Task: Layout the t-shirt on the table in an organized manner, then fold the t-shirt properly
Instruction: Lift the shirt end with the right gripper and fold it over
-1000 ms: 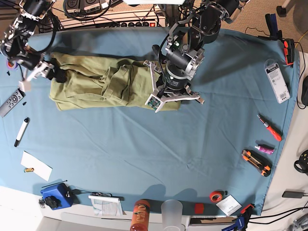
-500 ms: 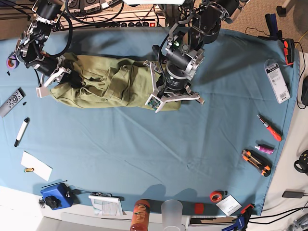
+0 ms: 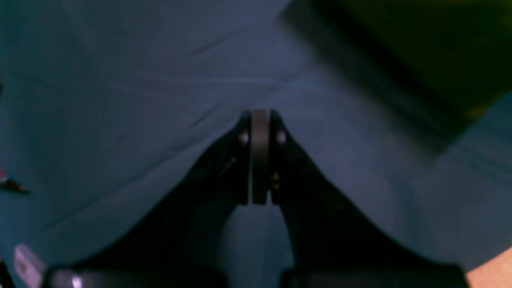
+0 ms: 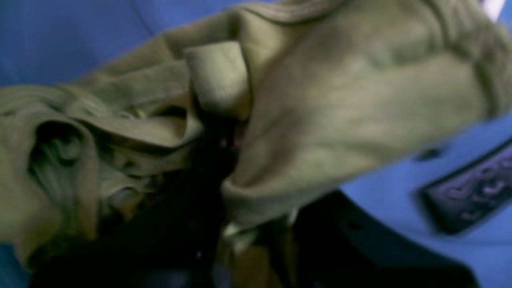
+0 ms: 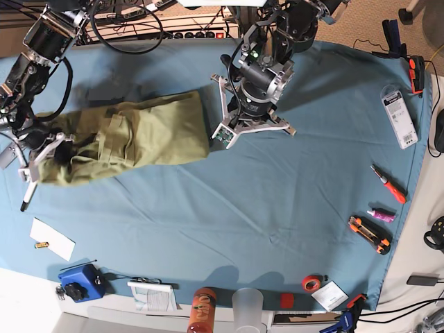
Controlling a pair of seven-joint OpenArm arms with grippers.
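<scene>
At the table's (image 5: 208,208) left edge the right gripper (image 5: 43,154) is clamped on the bunched end of the t-shirt (image 5: 132,135), which lies as a rumpled band running toward the middle. Only the right wrist view shows the cloth folded thickly over its fingers (image 4: 224,168); the remote (image 4: 472,188) lies just beside. Just right of the shirt, the left gripper (image 5: 244,130) hangs empty; the left wrist view alone shows its fingers (image 3: 260,152) pressed together above bare cloth. The near half of the table lies open, with tools along the right edge.
</scene>
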